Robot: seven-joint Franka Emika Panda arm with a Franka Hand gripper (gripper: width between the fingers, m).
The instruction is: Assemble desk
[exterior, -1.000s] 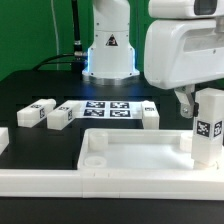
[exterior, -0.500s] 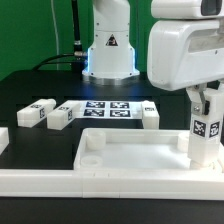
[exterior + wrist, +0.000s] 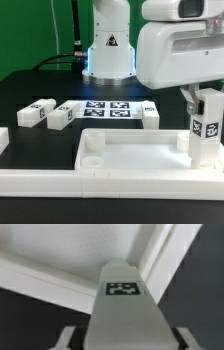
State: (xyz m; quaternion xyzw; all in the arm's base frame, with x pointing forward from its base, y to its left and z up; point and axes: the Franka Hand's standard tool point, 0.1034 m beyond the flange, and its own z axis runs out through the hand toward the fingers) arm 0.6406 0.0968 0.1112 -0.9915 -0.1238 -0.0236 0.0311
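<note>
Claw (image 3: 205,99) clamped on leg (image 3: 207,135), upright in tabletop (image 3: 120,172) corner.
Claw turned slightly in place; black surface (image 3: 25,85), green backdrop (image 3: 30,30).

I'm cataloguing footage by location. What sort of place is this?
Probably a robotics lab bench: a robot arm's base stands at a black table, a marker board of printed tags lies on it, and the pincer holds a tagged leg block.

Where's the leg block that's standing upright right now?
The upright leg block is at the exterior view's right edge, gripped by the hand, at the right end of the tabletop, inside its rim.
</note>
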